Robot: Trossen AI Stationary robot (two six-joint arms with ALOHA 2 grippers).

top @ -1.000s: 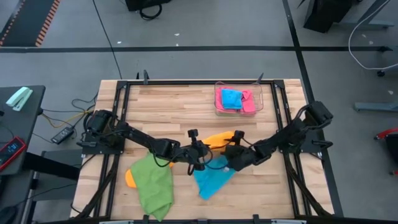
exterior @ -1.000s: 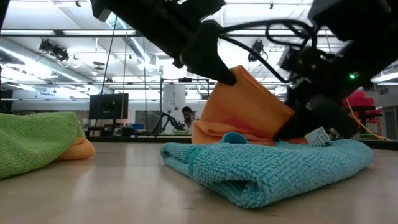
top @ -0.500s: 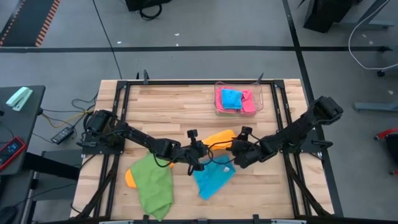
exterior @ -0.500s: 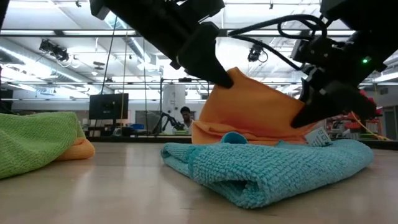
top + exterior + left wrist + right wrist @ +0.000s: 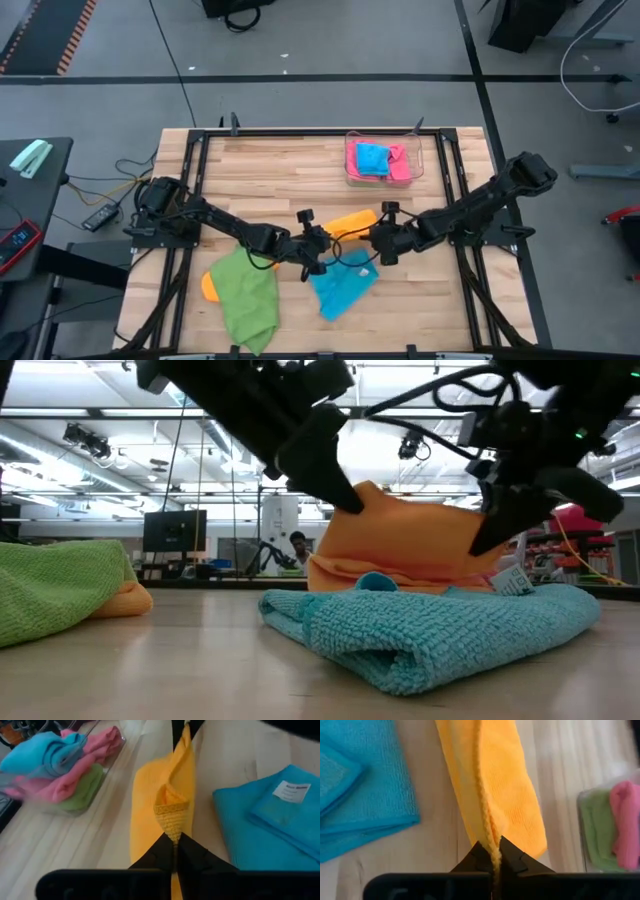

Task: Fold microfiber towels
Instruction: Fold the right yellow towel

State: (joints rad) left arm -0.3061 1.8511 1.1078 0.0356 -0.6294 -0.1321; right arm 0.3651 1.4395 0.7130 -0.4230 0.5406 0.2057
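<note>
An orange microfiber towel [image 5: 352, 222] hangs between my two grippers at the table's middle, its lower part resting on the wood [image 5: 380, 575]. My left gripper [image 5: 325, 243] is shut on its left end and my right gripper [image 5: 374, 238] on its right end. A sky-blue towel [image 5: 342, 285], loosely folded, lies flat just in front of them. A green towel [image 5: 246, 300] lies crumpled at the near left on top of another orange one [image 5: 208, 286]. My left gripper pinches a bunched corner of the orange towel [image 5: 172, 817] between its two fingers, coming in slanting from the left and above [image 5: 345, 500]. That end is lifted off the table. My right gripper pinches the towel's stitched edge [image 5: 493, 845] between its two fingers, slanting in from the right and above [image 5: 485, 530]. The edge runs straight away from the fingers, and the cloth hangs below it onto the table.
A clear plastic tray [image 5: 414, 160] at the far right holds folded blue, pink and green towels. Black frame rails [image 5: 200, 200] run along both table sides. Bare wood lies at the far left and near right.
My right gripper has moved up and toward the far edge and taken hold of the orange towel's right end, which has risen off the table. The towel's upper edge now runs nearly level between the two grippers; its lower part stays down.
</note>
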